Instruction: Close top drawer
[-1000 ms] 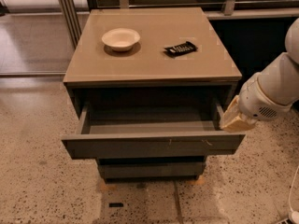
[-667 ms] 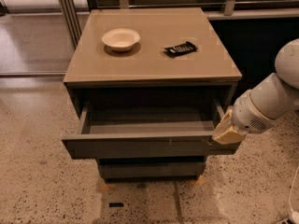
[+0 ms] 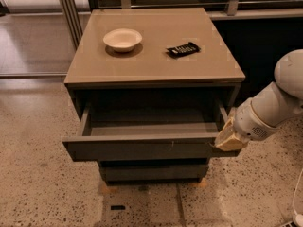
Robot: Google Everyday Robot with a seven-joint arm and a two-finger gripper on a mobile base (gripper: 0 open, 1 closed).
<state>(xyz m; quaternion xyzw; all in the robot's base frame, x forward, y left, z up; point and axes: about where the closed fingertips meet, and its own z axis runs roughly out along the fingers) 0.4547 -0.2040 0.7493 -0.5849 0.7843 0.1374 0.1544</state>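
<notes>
The gripper [image 3: 229, 138] has dropped to the top drawer's [image 3: 142, 148] right front corner.

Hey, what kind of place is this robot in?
Probably an office or lab: speckled floor, a lone cabinet with its top drawer open, metal posts behind. The gripper is at the drawer's right front corner.

No text, label or number is readable, even on the tool [image 3: 228, 140] at the right front corner of the top drawer [image 3: 142, 149].
</notes>
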